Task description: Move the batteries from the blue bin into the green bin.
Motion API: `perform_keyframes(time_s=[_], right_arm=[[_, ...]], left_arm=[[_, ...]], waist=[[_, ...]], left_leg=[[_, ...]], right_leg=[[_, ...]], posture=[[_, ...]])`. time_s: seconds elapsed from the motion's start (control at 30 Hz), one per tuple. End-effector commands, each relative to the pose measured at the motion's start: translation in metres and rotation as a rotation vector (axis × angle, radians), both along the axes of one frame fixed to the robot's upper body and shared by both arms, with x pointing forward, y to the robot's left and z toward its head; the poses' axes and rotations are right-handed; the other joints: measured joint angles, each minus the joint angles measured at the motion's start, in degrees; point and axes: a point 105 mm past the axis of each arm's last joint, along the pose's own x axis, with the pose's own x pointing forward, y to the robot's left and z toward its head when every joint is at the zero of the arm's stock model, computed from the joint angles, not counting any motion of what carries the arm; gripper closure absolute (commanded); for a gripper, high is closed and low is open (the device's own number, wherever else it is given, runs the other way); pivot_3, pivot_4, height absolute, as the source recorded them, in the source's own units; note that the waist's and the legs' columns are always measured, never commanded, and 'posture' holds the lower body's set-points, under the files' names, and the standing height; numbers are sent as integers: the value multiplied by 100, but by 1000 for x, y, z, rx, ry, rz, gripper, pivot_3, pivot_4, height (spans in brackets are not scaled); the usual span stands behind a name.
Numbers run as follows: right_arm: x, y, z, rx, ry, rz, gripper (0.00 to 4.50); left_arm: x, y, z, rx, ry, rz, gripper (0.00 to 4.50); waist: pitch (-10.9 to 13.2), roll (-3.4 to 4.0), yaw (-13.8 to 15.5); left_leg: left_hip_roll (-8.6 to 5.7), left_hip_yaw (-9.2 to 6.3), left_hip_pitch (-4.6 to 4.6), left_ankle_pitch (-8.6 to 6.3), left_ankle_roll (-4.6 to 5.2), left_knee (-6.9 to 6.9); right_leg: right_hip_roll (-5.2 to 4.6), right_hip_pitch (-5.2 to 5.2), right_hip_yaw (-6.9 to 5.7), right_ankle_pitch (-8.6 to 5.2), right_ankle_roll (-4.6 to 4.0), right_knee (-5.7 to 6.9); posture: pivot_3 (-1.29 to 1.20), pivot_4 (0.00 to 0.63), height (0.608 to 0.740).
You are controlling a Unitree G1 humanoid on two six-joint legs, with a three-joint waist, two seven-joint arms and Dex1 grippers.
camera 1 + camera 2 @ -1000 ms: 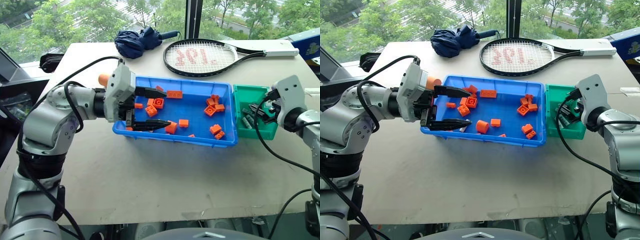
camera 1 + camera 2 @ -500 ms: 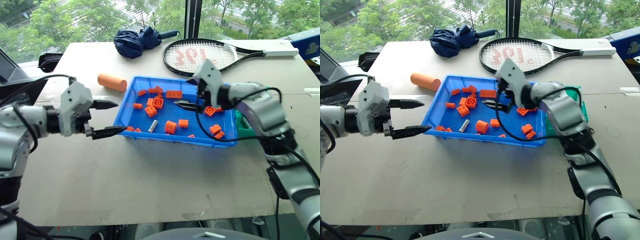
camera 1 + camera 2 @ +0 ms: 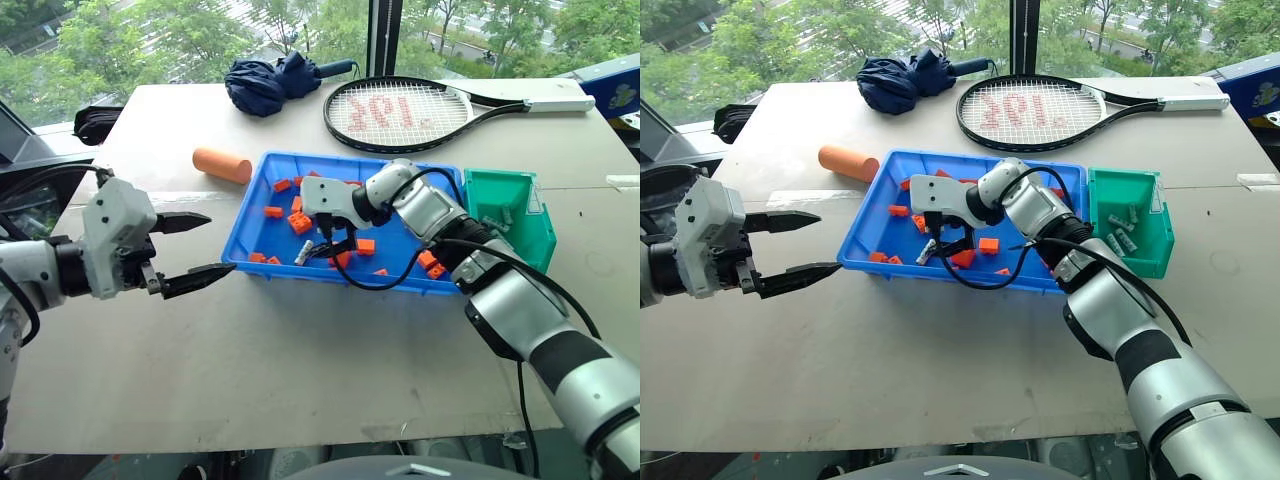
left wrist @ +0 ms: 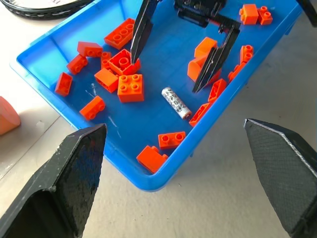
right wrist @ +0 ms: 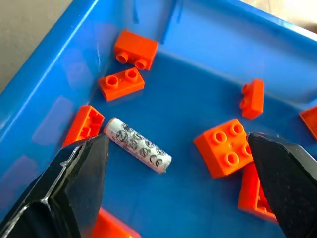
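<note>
Looking at how things lie, I'd say this job is nearly wrapped up: the green bin [image 3: 1128, 232] at middle right of the head view already has several batteries [image 3: 1122, 231] lying in it, while just one battery [image 5: 138, 145] can be made out in the blue bin [image 3: 290, 275], near the tray's lower left corner.

Biggest container first: the blue bin sits mid-frame and is mostly scattered orange bricks [image 4: 131, 88] now, a loose bunch toward its upper left and a few more at its right end. The lone silver cylinder lies flat on the tray floor among them, close to the near wall, with an orange brick just beside one end.

The green bin is touching the blue tray's right end, and apart from those grey cylinders I can't pick out anything else in it.

The right gripper [image 3: 325, 233] is reaching across into the tray with its jaws spread wide and nothing in them, and the wrist view shows the last battery lying between the two fingers [image 5: 74, 198], closer to one. So my guess is the step in hand is lining up that final pick.

The left gripper [image 3: 202, 246] hangs at the left of the frame, outside the tray, also spread wide and empty.
</note>
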Motion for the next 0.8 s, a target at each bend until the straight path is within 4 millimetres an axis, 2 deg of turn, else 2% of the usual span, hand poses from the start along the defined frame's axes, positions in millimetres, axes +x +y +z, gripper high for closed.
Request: perform_keyframes(time_s=[0.03,0.47,0.8], right_arm=[[-4,8,0,-69,-57,83,33],[-16,15,-21,-278,2,171,33],[-10,22,-21,-258,-17,91,33]], left_arm=[[-4,3,10,12,-29,8,0],[-19,1,12,-34,82,-54,0],[-22,4,13,-27,65,-42,0]], waist=[[0,0,0],[0,0,-39],[0,0,-120]], left_leg=[[0,-1,-1,1,-1,-1],[-2,-2,5,11,-20,-27],[-1,-5,5,23,-40,-51]], right_leg=[[0,0,-1,0,0,0],[-3,-6,-1,-1,-5,-1],[-3,-21,-1,0,-19,3]], posture=[[0,150,740],[0,150,740],[0,150,740]])
